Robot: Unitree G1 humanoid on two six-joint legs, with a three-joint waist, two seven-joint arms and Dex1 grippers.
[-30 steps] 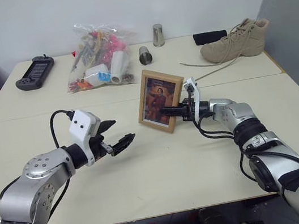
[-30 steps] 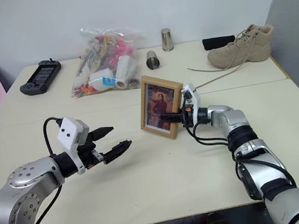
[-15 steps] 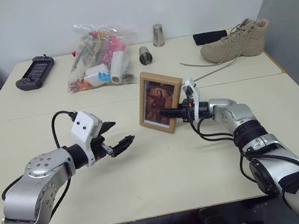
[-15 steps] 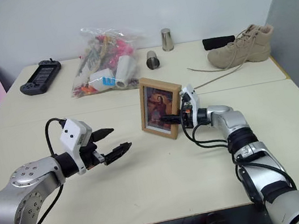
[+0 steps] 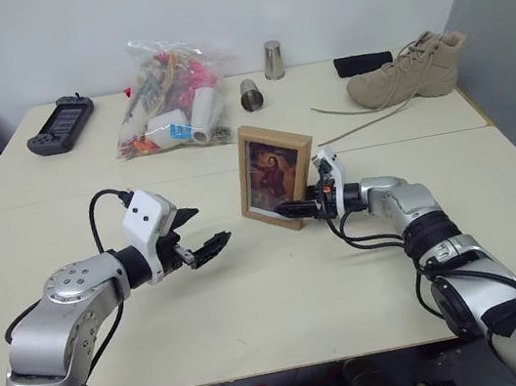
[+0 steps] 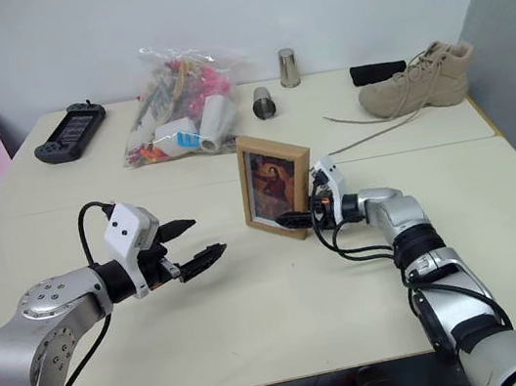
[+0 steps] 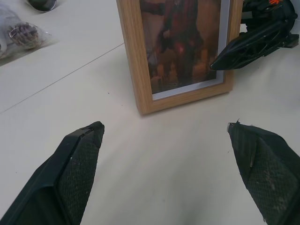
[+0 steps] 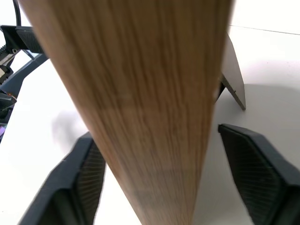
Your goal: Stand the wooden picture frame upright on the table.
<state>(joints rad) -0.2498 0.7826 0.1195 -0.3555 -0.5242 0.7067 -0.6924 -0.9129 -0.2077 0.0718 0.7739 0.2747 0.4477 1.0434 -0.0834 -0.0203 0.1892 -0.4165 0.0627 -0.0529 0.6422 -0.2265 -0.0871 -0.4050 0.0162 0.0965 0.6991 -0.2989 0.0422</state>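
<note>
Two grippers: we have both over the table point(image 5: 255, 293), one to each side of the wooden picture frame point(image 5: 277, 175).
Right gripper point(image 5: 302, 209): our jaws stand apart, straddling the frame's right edge low down; in the right wrist view the wood rises between the two fingers point(image 8: 82, 183) with a gap at each side, so we judge the frame released, not gripped.
Frame from right hand: straight ahead of the fingertips, along the line they point, toward our left.
Frame's place: upright on the table near its middle, long axis vertical, picture facing us, fold-out stand point(image 8: 233, 70) spread behind it and touching the tabletop.
Right arm pose: forearm low and nearly level, wrist bent inward across the table.
Left gripper point(image 5: 196, 236): jaws wide apart and empty, hovering above the table, well apart from the frame, pointing at its picture side.
Nearer arm: the right, by far.
Next move, as we judge it: draw the right hand back along its own line, away from the frame, without brushing the edge.
</note>
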